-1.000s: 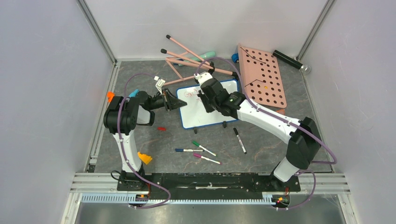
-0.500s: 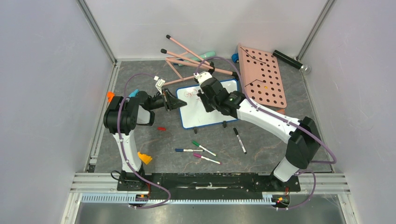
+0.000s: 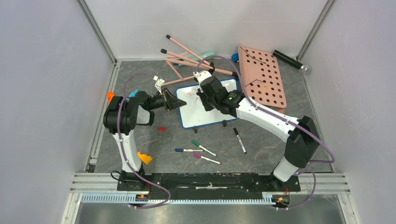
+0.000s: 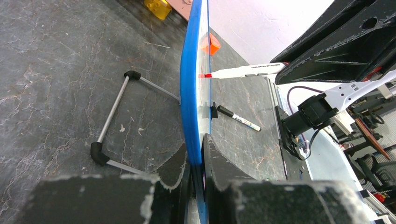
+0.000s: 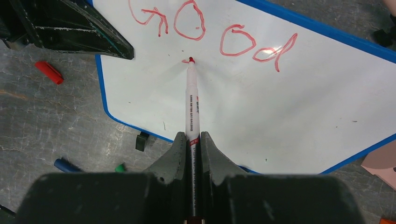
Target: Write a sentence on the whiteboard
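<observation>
Since a second ago my right arm has carried its wrist a touch toward the far-left part of the board, and more of the red lettering now shows beside it. The right gripper (image 5: pixel 192 137) has its fingers closed tight on the barrel of a slim white red-tipped marker (image 5: pixel 192 100), whose tip touches the small blue-rimmed whiteboard (image 3: pixel 208 117) at a short red stroke. That stroke sits just under the red handwritten word "Good" (image 5: pixel 210 37), the only word I can read on the board.

The left gripper (image 4: pixel 196 156) is pinched on the board's blue rim at its left edge, one finger on each face. The board lies on the dark grey marbled table top (image 3: pixel 261 140) between my two arms, raised on a thin metal leg frame with black end caps (image 4: pixel 112 116). Its far-right corner is close to the pink perforated panel (image 3: pixel 264 81).

Near the board's front edge lie loose pens, all apart from it — a black marker (image 3: pixel 239 140), a green marker (image 3: pixel 204 148), a blue marker (image 3: pixel 189 150) and a pink marker (image 3: pixel 207 159). A small red cap (image 3: pixel 161 128) sits beside the left arm.
</observation>
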You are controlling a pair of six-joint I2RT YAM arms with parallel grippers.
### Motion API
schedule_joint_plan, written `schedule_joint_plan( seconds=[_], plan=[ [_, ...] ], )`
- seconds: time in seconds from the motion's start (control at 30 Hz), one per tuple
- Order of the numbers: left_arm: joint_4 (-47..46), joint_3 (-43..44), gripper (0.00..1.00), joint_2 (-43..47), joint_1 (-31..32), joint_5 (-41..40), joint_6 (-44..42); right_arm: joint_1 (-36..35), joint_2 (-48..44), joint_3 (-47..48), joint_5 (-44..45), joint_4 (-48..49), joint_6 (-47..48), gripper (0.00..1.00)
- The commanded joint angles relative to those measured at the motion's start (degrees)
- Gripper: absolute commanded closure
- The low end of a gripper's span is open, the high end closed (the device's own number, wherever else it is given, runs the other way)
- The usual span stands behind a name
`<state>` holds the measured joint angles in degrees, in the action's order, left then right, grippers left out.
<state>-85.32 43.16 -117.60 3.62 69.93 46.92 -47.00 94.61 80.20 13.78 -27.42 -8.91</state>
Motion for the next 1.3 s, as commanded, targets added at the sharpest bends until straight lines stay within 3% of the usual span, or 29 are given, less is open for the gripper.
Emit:
schedule_joint_plan(
  seconds=[0.0,0.8,1.27],
  plan=[
    [-3.9,0.5,0.98,-0.9,-0.9,-1.2,-5.0,0.6,1.2,2.7,-0.2,3.3,0.8,1.00],
    [-3.9,0.5,0.98,-0.8,-1.0,-1.2,-5.0,0.5,-3.3,-7.1,-1.2,4.4,0.6,1.00],
    [-3.9,0.4,0.98,-0.7,-0.9,-1.2,-5.1,0.6,-4.2,-2.0,1.5,2.7,1.5,1.00]
  ],
)
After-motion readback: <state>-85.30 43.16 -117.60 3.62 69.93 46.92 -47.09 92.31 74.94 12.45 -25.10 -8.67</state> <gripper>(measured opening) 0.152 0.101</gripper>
